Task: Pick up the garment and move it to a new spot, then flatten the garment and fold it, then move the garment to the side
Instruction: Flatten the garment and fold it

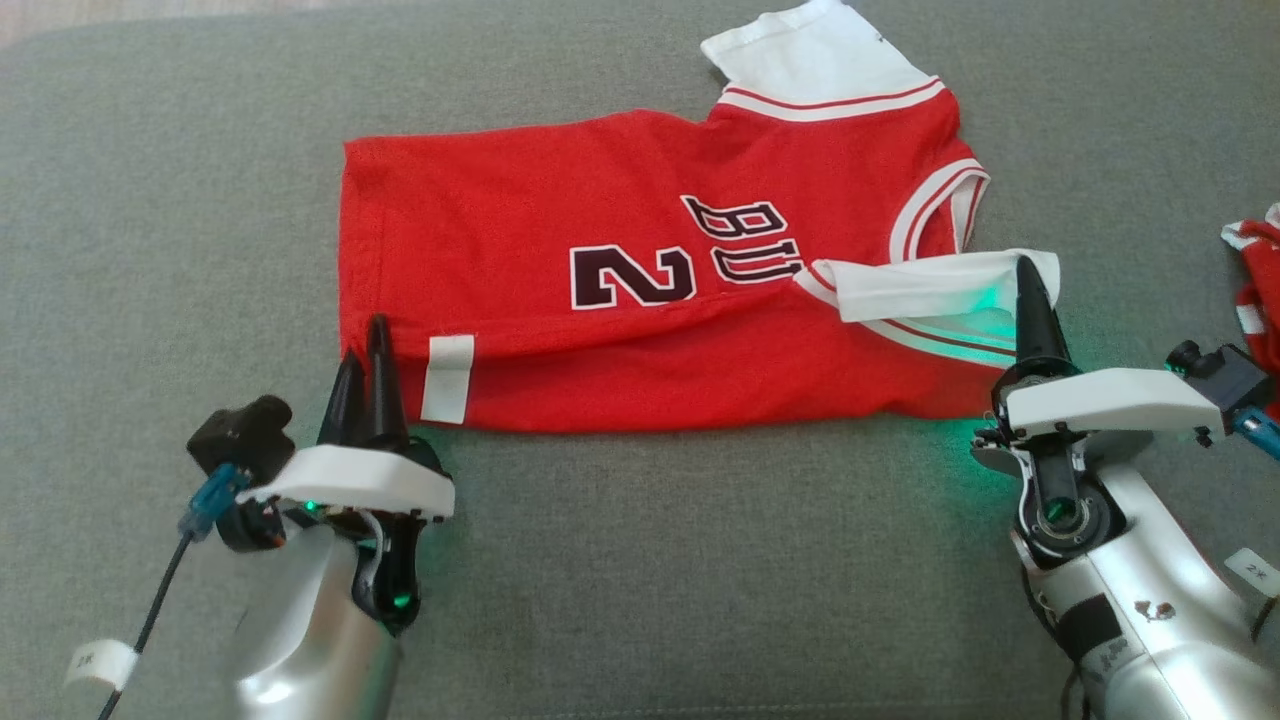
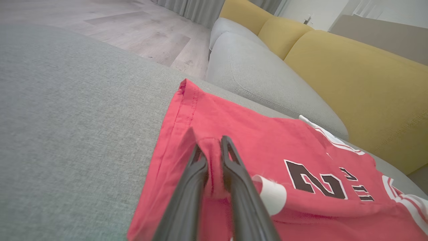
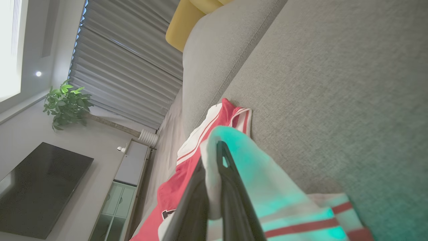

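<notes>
My left hand [image 1: 366, 345] sits at the near hem corner of the garment [image 1: 520, 200], its fingers narrow with a small ridge of red cloth pinched up between them; a white label tab [image 1: 447, 378] lies just to its right. From there the garment, a red jersey, stretches away to the right across the grey sofa cushion [image 1: 700, 560]. It lies mostly flat, with the near edge doubled over and one white sleeve sticking out on the far side. My right hand [image 1: 1028, 290] is closed on the other white sleeve [image 1: 930, 285], which is folded inward over the chest; in the right wrist view the white cloth runs between the two fingers. Past that hand, further right, lies another red-and-white piece of clothing [image 1: 1262, 290], well apart from the job. I judge the jersey light, limp and a bit clingy on this cushion, so it will sag and crease wherever it is not held. Seams, hem corners and sleeve cuffs look like the safest places to take hold, since doubled cloth gives the fingers more to bite on.
</notes>
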Controlling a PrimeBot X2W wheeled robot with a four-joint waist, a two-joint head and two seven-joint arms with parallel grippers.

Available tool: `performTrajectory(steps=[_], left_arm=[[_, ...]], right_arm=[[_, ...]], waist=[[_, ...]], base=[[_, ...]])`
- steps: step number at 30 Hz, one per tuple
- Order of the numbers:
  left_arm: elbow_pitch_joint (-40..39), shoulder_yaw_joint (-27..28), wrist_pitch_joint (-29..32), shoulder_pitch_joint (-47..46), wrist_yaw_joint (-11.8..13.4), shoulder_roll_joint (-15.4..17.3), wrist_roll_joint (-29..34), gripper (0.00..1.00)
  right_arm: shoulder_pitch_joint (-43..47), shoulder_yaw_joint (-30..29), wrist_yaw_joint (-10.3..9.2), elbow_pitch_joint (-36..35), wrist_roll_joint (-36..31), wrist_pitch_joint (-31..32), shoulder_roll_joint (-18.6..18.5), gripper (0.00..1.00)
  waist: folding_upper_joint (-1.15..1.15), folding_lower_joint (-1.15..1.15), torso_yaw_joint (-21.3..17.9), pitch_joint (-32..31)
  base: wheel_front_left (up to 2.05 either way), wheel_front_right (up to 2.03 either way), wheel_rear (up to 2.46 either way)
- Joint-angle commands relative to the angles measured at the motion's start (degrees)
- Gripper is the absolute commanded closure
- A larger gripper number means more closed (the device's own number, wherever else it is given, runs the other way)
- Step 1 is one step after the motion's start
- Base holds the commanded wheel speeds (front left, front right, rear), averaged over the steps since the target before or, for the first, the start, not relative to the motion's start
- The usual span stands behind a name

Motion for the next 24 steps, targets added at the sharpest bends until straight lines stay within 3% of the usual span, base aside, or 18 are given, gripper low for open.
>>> performTrajectory(steps=[1,5,6,7,8,14,22,24], left_arm=[[-0.76,1.06,-0.3,-2.33,0.1,0.87,0.58,0.77],[-0.01,1.29,-0.3,-3.12,0.1,0.87,1.14,0.68],[0.03,1.42,-0.3,-3.2,0.1,0.87,1.38,0.59],[0.03,1.74,-0.3,-3.23,0.1,0.87,1.68,0.07],[0.14,2.0,-0.3,-3.22,0.22,0.87,2.12,0.0],[-1.14,4.89,-0.3,-1.01,2.45,0.87,5.34,0.0],[-5.7,6.6,-0.3,6.15,5.32,0.87,13.44,0.0],[-6.5,6.67,-0.3,7.2,5.74,0.87,14.65,0.0]], right_arm=[[-2.13,0.57,-0.04,-1.29,-0.65,-0.6,0.5,1.0],[-3.2,-0.35,-0.04,-0.5,-1.64,-0.74,1.15,1.0],[-3.46,-1.26,-0.04,-0.23,-2.18,-0.75,1.31,0.71],[-3.7,-2.66,-0.04,0.0,-3.07,-0.76,1.55,0.07],[-3.84,-3.91,-0.04,0.08,-4.09,-0.77,1.94,0.0],[-2.92,-7.96,-0.04,1.04,-14.85,-0.79,3.22,0.0],[2.5,-14.41,-0.04,-2.45,-44.04,-0.79,4.03,0.0],[3.56,-14.59,-0.04,-3.23,-47.53,-0.79,4.34,0.0]], waist=[[0.0,0.0,-0.27,0.25],[0.0,0.0,-0.51,0.51],[0.0,0.0,-0.51,0.51],[0.0,0.0,-0.49,0.48],[0.0,0.0,-0.44,0.43],[0.0,0.0,-0.16,-0.78],[0.0,0.0,-0.23,-3.86],[0.0,0.0,-0.26,-4.44]], base=[[0.0,0.0,0.0],[0.0,0.0,0.0],[0.0,0.0,0.0],[0.0,0.0,0.0],[0.0,0.0,0.0],[0.0,0.0,0.0],[0.0,0.0,0.0],[0.0,0.0,0.0]])
